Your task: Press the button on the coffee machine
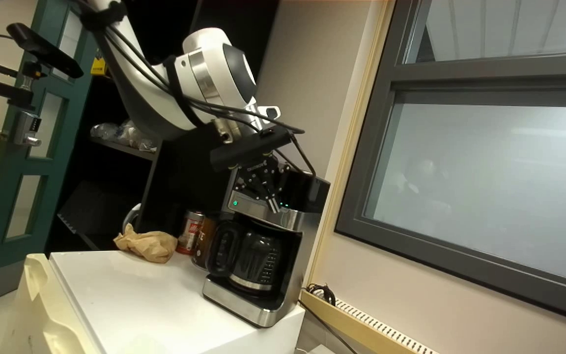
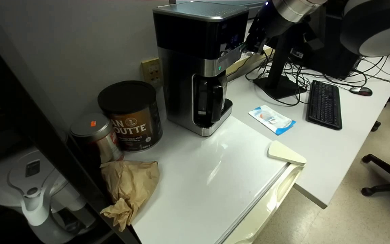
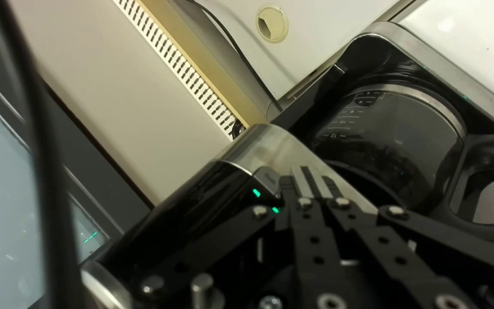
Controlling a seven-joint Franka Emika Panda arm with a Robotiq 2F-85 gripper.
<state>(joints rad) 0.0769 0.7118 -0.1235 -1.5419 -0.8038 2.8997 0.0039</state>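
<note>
The boxy black and silver coffee machine stands on a white cabinet top; it also shows in an exterior view and the wrist view. Its glass carafe sits inside. A green light glows on the silver strip. In the wrist view a grey button tab with lettering lies just left of my fingertips. My gripper is shut and empty, its tips in front of the silver strip; it also shows in both exterior views. I cannot tell whether the tips touch the panel.
A reddish-brown can, a coffee tin and a crumpled paper bag stand beside the machine. A black shelf post rises near them. The wall and window are close by. A desk holds a keyboard.
</note>
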